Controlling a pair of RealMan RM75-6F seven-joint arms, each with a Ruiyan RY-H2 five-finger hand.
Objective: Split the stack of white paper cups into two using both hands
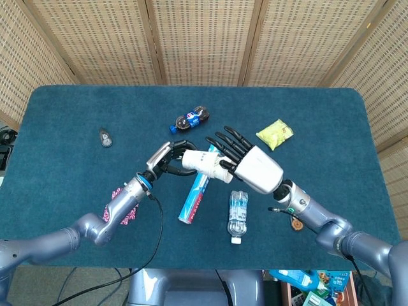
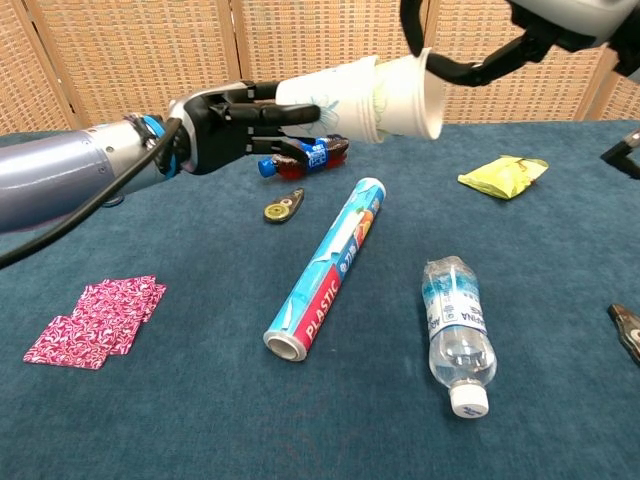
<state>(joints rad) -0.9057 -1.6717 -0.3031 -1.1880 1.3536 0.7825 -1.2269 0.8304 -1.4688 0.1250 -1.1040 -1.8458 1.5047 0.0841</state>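
Observation:
The stack of white paper cups is held sideways above the table, its narrow end gripped by my left hand. In the chest view the left hand wraps the base of the outer cups. My right hand holds the wide end, its fingers hooked on the rim of the innermost cup. That innermost cup sits partly slid off the rest, tilted, still overlapping them.
Under the hands lie a cling-film roll and a water bottle. A cola bottle and a small round tag lie behind, a yellow packet to the right, pink cloths to the left.

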